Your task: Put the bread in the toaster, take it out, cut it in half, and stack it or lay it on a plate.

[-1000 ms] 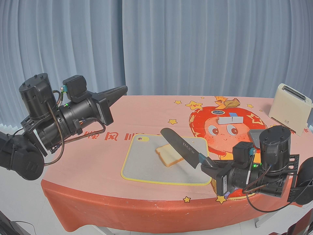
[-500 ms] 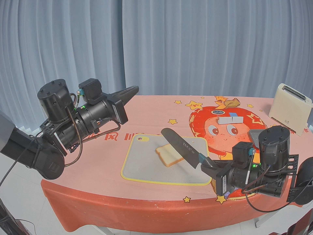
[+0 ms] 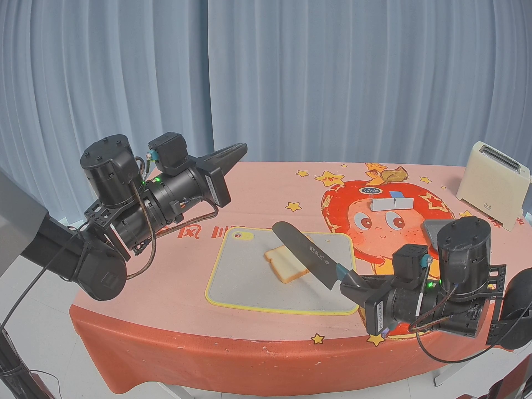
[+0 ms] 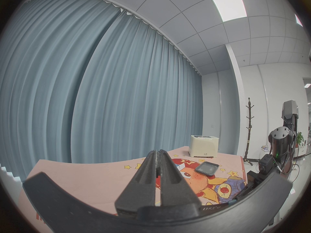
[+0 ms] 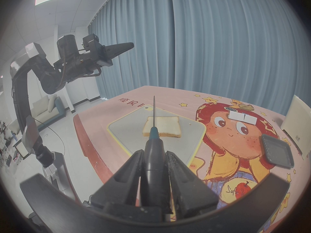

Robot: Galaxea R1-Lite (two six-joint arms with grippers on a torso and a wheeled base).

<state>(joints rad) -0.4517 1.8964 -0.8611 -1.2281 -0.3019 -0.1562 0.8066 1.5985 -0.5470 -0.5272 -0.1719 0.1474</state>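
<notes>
A slice of bread (image 3: 284,262) (image 5: 161,126) lies flat on the grey, yellow-rimmed cutting board (image 3: 244,275) (image 5: 129,130) in the middle of the table. My right gripper (image 3: 352,281) (image 5: 154,156) is shut on the handle of a black knife (image 3: 306,251) (image 5: 154,114); the blade hangs edge-down just above the bread. My left gripper (image 3: 239,151) (image 4: 158,160) is shut and empty, high over the table's far left, well away from the board. The cream toaster (image 3: 493,184) (image 4: 203,145) stands at the far right. A dark square plate (image 5: 277,151) (image 4: 206,168) lies near it.
White and blue blocks (image 3: 392,202) (image 5: 242,116) lie on the printed cartoon face between the board and the toaster. The orange tablecloth (image 3: 249,195) is bare behind the board. A curtain hangs close behind the table.
My left arm has swung right and forward, toward the table's far left side, with its gripper still shut. The right gripper with the knife has shifted slightly left and down.
</notes>
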